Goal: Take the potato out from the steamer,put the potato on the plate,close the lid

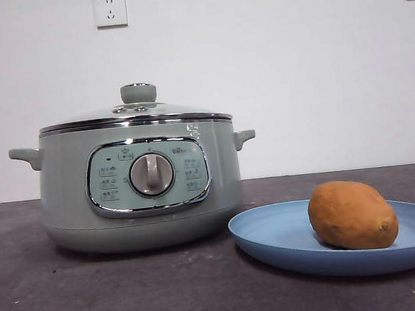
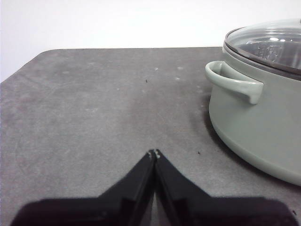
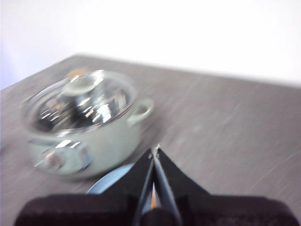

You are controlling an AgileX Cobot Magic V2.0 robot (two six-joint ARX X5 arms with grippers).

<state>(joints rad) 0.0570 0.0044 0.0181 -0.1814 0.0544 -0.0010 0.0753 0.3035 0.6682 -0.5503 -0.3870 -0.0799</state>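
I can't read any wording from here. The steamer (image 1: 138, 184) has a control panel (image 1: 148, 176) with small printed labels and button symbols on either side of the dial (image 1: 151, 174), and a small white mark just above the panel's right corner, but all are too small and blurred for me to make out. Nothing else carries text.

Both grippers' jaws closed, empty.
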